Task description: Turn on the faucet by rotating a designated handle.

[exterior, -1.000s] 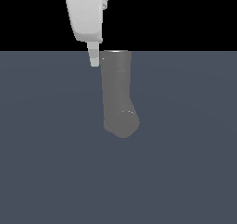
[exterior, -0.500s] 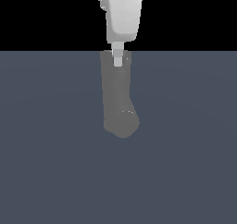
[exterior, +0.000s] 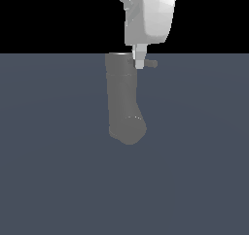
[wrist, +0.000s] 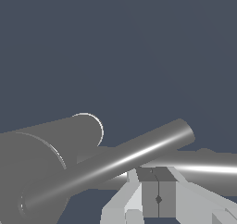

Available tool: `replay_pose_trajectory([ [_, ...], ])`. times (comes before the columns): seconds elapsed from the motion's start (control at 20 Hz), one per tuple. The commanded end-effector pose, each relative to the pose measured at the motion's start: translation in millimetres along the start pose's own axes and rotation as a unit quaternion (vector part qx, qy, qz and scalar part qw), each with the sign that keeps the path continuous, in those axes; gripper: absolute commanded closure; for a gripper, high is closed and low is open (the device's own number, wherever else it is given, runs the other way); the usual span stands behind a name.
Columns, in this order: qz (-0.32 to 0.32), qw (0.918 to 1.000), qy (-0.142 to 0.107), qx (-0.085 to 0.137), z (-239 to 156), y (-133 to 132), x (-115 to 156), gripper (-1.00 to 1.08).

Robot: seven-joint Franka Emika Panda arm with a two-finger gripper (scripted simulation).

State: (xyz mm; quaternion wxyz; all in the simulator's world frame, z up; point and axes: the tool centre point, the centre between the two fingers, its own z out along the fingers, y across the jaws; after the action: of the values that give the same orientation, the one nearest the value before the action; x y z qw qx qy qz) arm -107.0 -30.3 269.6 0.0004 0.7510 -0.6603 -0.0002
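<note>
The faucet (exterior: 122, 98) is a thick matte gray pipe with a flat top rim and a rounded bent lower end, in the middle of the exterior view. The handle (exterior: 151, 63) is a thin gray rod poking out from the top rim toward the exterior view's right. My white gripper (exterior: 139, 62) hangs from above with its fingertips at the rim's right edge, right beside the handle's root. In the wrist view the faucet (wrist: 44, 146) and the handle (wrist: 120, 162) run past my gripper (wrist: 158, 173), whose pads meet, shut with nothing between them.
A flat blue-gray floor (exterior: 194, 156) spreads around the faucet under a black background. In the wrist view a second gray bar (wrist: 210, 166) lies across just beyond my fingertips.
My gripper has swept from the faucet's left side across its top rim to the right edge. The handle now shows sticking out on the exterior view's right.
</note>
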Motion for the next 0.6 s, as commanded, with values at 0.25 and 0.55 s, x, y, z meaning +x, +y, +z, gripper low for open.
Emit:
replay_pose_trajectory([
  [0.25,0.006,1.0,0.0,0.0,0.0,-13.0,19.6,1.08],
  [0.55,0.01,1.0,0.0,0.0,-0.1,-23.9,34.3,1.08],
])
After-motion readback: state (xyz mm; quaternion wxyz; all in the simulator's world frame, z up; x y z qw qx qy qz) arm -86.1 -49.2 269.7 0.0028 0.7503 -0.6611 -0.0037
